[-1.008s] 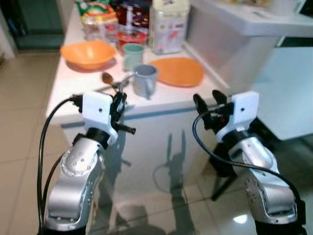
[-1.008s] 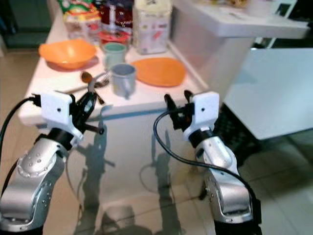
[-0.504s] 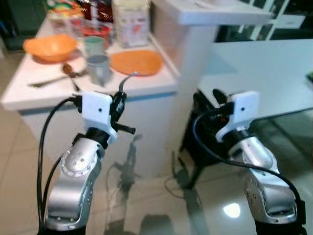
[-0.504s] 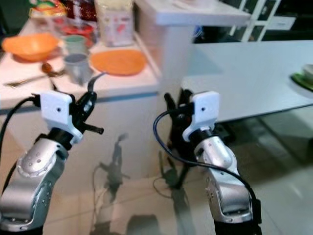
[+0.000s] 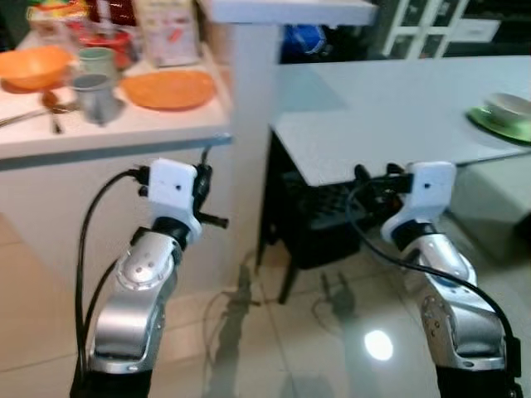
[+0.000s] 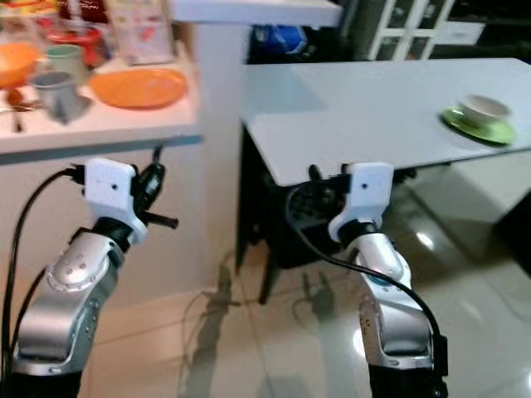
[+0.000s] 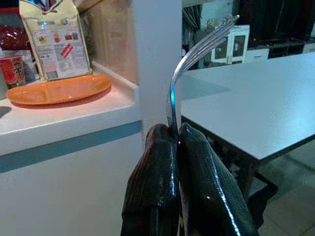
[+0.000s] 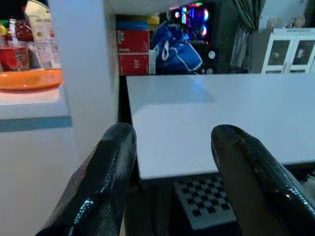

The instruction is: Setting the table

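two desks are lying before me: a wide pale grey desk is stretching off to my right, carrying a green plate with a white bowl on it at its far end, and a white desk to my left is holding an orange plate, an orange bowl, two cups and food packets. my right claw is hovering by the grey desk's near edge with its fingers standing well apart, gripping nothing. my left claw is pinching together on the handle of a fork, whose tines are pointing up and away in front of the white desk's corner.
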